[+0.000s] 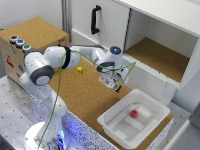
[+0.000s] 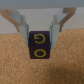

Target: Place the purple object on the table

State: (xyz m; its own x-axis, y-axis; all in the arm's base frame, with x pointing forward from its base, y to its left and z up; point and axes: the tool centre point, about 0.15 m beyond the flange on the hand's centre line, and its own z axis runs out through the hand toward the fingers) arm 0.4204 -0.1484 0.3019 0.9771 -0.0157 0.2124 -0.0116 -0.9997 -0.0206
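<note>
Starting at the exterior view's left, the cork-topped cardboard-coloured box with coloured buttons stands clear of my work, and a small yellow cube lies on the large flat brown cork-textured tabletop near my forearm. Further right, my gripper hangs over that tabletop, just short of the white plastic bin, which holds a small red block; behind it a white cabinet shelf lined with cork stands open. In the wrist view my gripper is pinching the small dark purple cube with yellow letter markings between its two fingers, one on each opposite flat side, the cube hanging squarely below them with cork behind it. Its underside is well clear of the cork. I judge it light and rigid, probably a hard toy die: flat faces give a sure hold and it should not deform or break. The sides I hold now seem the right place to grip. It may tumble if released from height.
</note>
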